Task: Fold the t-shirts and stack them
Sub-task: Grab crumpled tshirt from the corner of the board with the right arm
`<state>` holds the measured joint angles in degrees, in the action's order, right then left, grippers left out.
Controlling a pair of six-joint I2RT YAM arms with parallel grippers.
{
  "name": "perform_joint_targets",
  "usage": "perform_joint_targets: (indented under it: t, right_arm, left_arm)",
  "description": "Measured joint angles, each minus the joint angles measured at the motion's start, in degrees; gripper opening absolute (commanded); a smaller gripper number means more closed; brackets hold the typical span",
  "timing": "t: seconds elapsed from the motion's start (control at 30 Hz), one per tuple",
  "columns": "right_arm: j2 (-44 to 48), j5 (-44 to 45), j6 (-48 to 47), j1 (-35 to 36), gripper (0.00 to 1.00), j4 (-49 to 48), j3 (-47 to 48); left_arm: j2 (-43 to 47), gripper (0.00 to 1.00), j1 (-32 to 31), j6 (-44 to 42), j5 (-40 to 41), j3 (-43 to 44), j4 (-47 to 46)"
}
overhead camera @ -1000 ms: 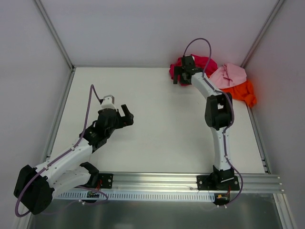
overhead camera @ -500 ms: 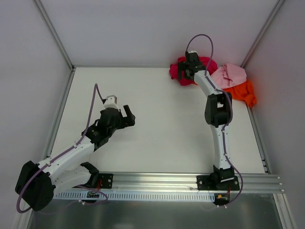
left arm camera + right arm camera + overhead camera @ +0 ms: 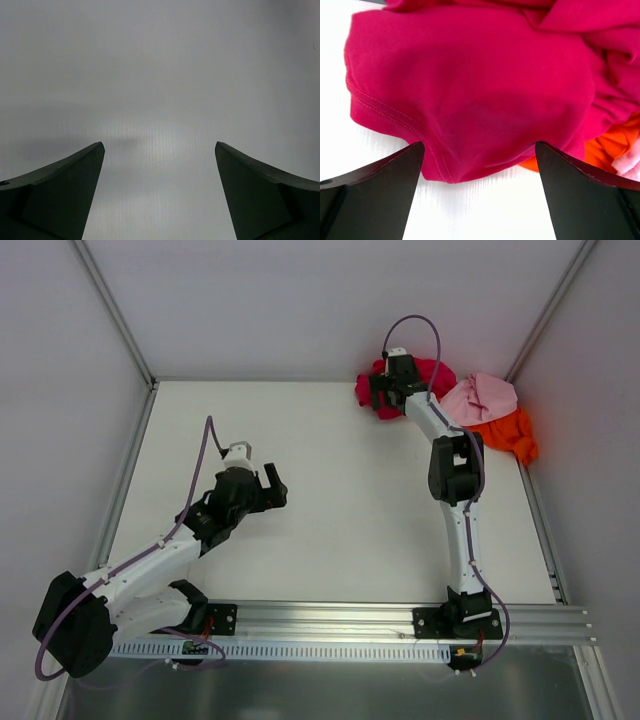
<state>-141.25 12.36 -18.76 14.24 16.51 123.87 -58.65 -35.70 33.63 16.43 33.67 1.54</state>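
**Right arm poised over a heap of three unfolded t-shirts**

A flat white tabletop (image 3: 340, 500) fills the middle of the overhead view, boxed in by pale wall panels. Two white-and-black robot arms rise from a rail along the lower edge. The left arm (image 3: 150, 560) bends over bare surface at lower left. The right arm (image 3: 455, 490) stretches to the upper right corner.

In that corner three soft cloth t-shirts lie crumpled in one heap, none folded. A crimson-magenta t-shirt (image 3: 430, 370) is leftmost. A pale pink t-shirt (image 3: 482, 398) touches its right side. A bright orange t-shirt (image 3: 512, 435) lies just below the pink one, by the right wall.

The right gripper (image 3: 385, 395) sits over the crimson shirt's left part, jaws spread wide and holding nothing. Whether its fingers touch the cloth cannot be told. Its wrist view shows a rounded fold of crimson fabric with a stitched hem (image 3: 395, 112) between the fingers. Slivers of orange and pink show at lower right.

The left gripper (image 3: 268, 482) is also wide open and empty, with only tabletop beneath it.

The cloth looks light and limp, so it will probably sag, drag and tug its neighbours when lifted. The doubled, stitched hem looks the firmest place to pinch.
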Motion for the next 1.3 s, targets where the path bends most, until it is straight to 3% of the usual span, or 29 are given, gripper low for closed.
perform_joint_targets:
  t: [0.1,0.3,0.43,0.6,0.67,0.77,0.8,0.83,1.3]
  right_arm:
    - [0.0,-0.7,-1.9,0.0,0.82,-0.5,0.7]
    - [-1.6,-1.5,-4.2,0.0,0.74,-0.1,5.7]
    - [-2.3,-3.0,-4.9,0.0,0.98,1.9,7.1]
    - [-3.9,-5.7,-5.7,0.0,0.97,6.0,9.2]
    - [-3.9,-6.7,-5.7,0.0,0.86,7.8,9.2]
    - [-3.9,-8.2,-6.3,0.0,0.3,10.0,9.2]
    - [-3.9,-8.6,-6.2,0.0,0.06,10.8,9.2]
    - [-3.9,-8.8,-6.4,0.0,0.01,11.5,9.2]
    - [0.9,-6.7,-6.3,4.2,0.01,11.7,1.3]
  left_arm:
    - [-0.4,0.95,0.0,0.0,0.0,0.0,0.0]
    - [-0.5,0.95,-0.7,0.0,0.0,0.4,0.0]
    - [-0.5,0.95,-0.7,0.0,0.0,0.6,-0.1]
    - [-0.5,0.95,-1.5,0.0,-0.3,0.6,0.0]
    - [-0.5,0.95,-1.5,0.0,-0.6,0.6,0.0]
    - [-0.5,0.95,-1.5,0.0,-0.9,0.7,0.0]
    - [-0.5,0.95,-1.5,0.0,-0.9,0.7,0.0]
    - [-0.5,0.95,-1.5,0.0,-0.9,0.7,0.0]
    - [-0.7,0.93,-1.9,0.0,-0.9,0.9,0.0]
